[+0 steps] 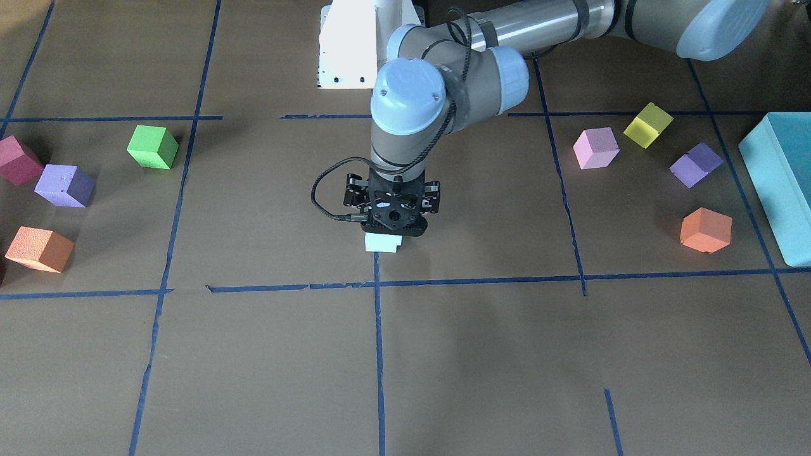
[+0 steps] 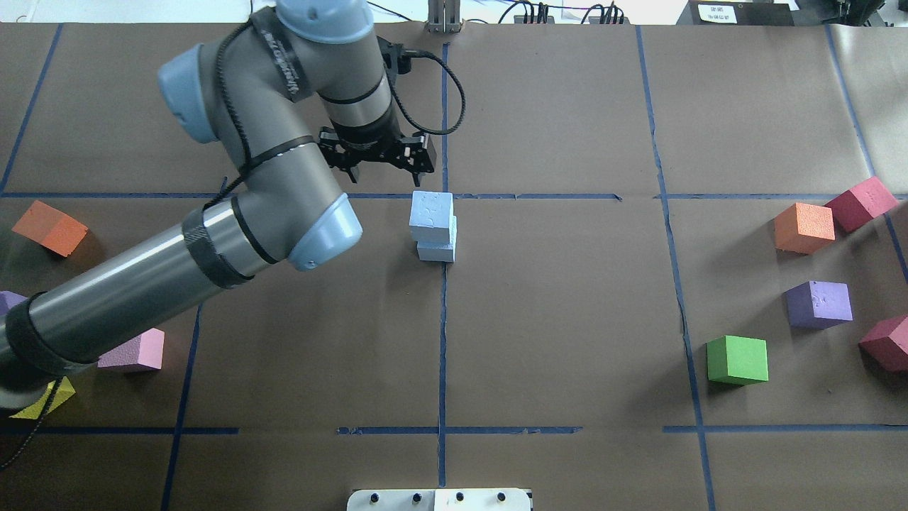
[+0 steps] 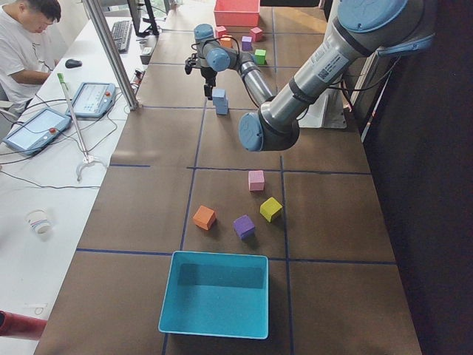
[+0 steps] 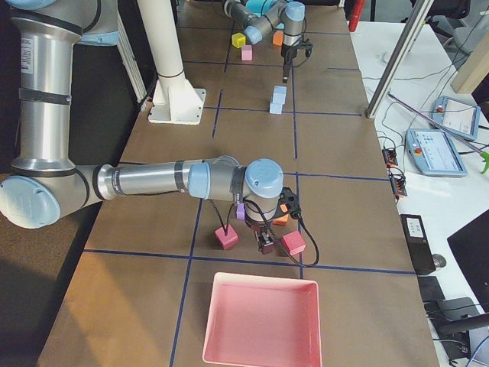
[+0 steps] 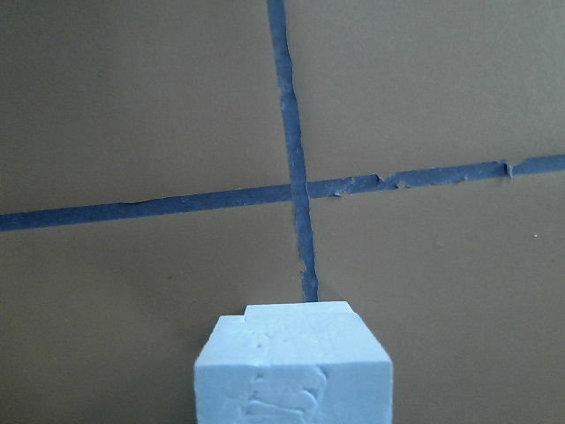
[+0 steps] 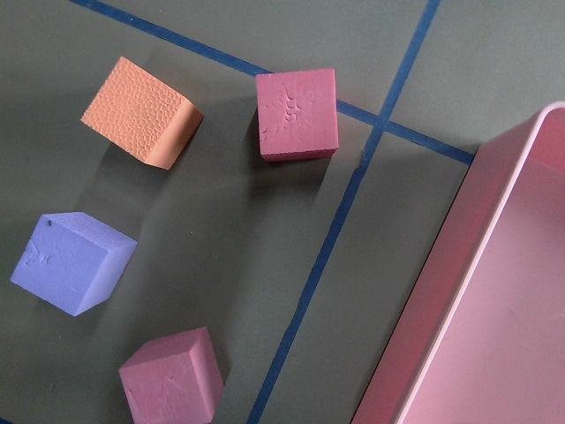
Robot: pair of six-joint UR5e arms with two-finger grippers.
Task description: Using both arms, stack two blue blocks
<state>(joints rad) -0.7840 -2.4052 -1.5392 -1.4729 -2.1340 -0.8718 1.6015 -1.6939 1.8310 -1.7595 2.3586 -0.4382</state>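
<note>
The two blue blocks stand stacked at the table's middle, on a blue tape line. The pale cyan grainy one [image 2: 431, 211] lies on the sky-blue one [image 2: 437, 250], shifted a little sideways. The stack fills the bottom of the left wrist view [image 5: 292, 369]. My left gripper [image 2: 384, 165] is open and empty, raised just beyond the stack, not touching it. From the front it covers most of the stack [image 1: 383, 242]. My right gripper [image 4: 264, 245] shows only in the exterior right view, low over red and purple cubes near the pink tray; I cannot tell whether it is open or shut.
On the robot's right lie green [image 2: 738, 360], purple [image 2: 819, 304], orange [image 2: 804, 227] and red [image 2: 860, 202] cubes, with a pink tray [image 4: 260, 321] beyond. On its left lie orange [image 2: 50, 227], pink [image 2: 133, 351] and yellow [image 2: 53, 396] cubes and a teal box [image 1: 779, 183].
</note>
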